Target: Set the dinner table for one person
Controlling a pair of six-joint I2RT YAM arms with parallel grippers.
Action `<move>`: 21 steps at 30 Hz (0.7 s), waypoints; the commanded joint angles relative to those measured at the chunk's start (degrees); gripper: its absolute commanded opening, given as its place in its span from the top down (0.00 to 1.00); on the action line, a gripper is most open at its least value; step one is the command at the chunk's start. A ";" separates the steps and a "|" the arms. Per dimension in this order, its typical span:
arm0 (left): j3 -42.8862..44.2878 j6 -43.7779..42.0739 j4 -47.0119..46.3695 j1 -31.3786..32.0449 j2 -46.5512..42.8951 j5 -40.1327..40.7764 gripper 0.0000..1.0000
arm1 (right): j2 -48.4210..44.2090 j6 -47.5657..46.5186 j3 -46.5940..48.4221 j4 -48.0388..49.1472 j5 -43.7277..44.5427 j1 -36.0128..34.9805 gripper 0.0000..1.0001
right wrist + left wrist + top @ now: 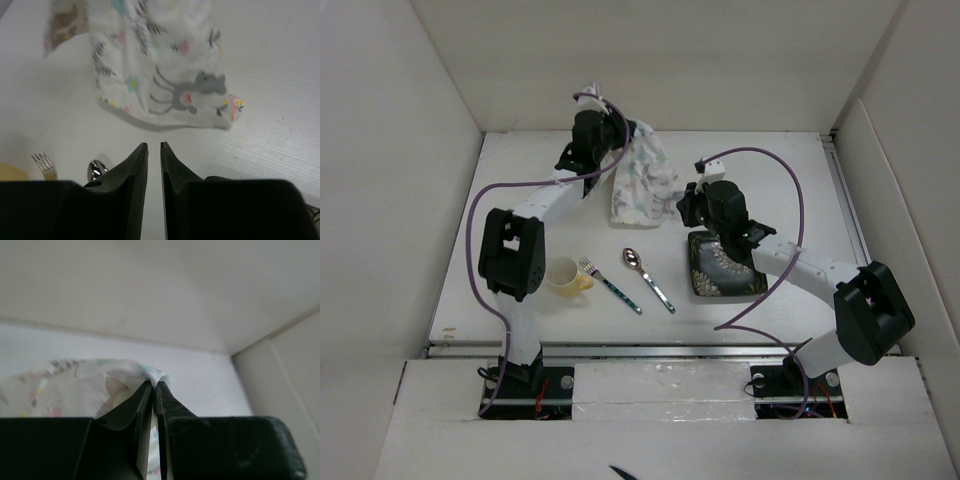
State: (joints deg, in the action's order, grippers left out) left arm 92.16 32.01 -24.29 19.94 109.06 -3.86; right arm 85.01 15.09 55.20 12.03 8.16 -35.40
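My left gripper (592, 102) is shut on the top of the floral cloth placemat (645, 178) and holds it lifted at the back of the white dinner table (510, 200); the cloth hangs down with its lower part on the table. The left wrist view shows the cloth (60, 385) pinched at my fingertips (154, 383). My right gripper (684, 206) is well above the table beside the cloth's lower right corner, jaws nearly closed and empty (154, 145), with the cloth (160, 65) just ahead. A dark patterned square plate (705, 278) lies partly under my right arm.
A cream cup (565, 277), a fork (612, 286) and a spoon (648, 279) lie near the front middle. The fork (44, 162) and spoon (96, 169) also show in the right wrist view. White walls close in the table at the back and sides.
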 commanded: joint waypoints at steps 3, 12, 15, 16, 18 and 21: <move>-2.52 8.25 -2.60 1.93 4.32 -3.61 0.79 | -0.02 -0.59 -1.23 1.50 0.72 1.03 1.00; 5.73 -5.72 7.93 0.37 1.95 9.65 0.52 | 9.71 -1.91 3.24 1.16 -4.30 -1.77 0.53; 6.80 -5.82 12.68 -3.06 3.00 8.35 0.52 | 14.72 -2.52 7.63 -1.04 -4.04 -3.70 0.52; 7.50 -5.82 16.52 -3.77 4.75 8.08 0.54 | 15.87 -2.70 9.56 -1.48 -3.77 -3.71 0.52; 10.82 -5.30 21.37 -5.87 7.39 6.59 0.61 | 18.25 -2.87 11.59 -3.32 -3.33 -4.59 0.52; 14.26 -2.75 29.90 -8.51 13.01 5.53 0.74 | 22.55 -3.84 15.80 -4.82 -2.45 -6.17 0.53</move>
State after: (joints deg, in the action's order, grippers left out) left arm 103.70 28.42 -5.39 13.67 117.80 2.07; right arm 106.13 13.02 66.15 8.03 4.91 -40.42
